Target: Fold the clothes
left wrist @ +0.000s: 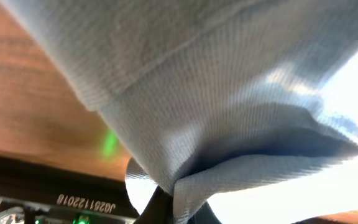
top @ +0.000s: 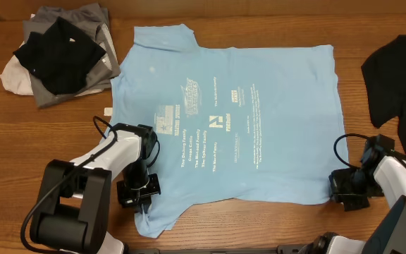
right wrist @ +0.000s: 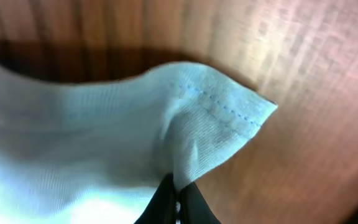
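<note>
The left fingers (left wrist: 156,210) pinch the near sleeve edge, and the right fingers (right wrist: 164,203) the near hem corner, of the light sky-blue cloth T-shirt (top: 259,141) spread on the wooden surface (top: 259,227).

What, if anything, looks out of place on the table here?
Nothing damaged or spilled. The blue T-shirt lies spread flat; the heap of black, grey and off-white garments in the far-left corner is crumpled.

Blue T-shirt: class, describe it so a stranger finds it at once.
Start at the wooden table. Spread across its middle lies the blue T-shirt. Unlike the heap of clothes and the black garment beside it, it bears printed lettering.
</note>
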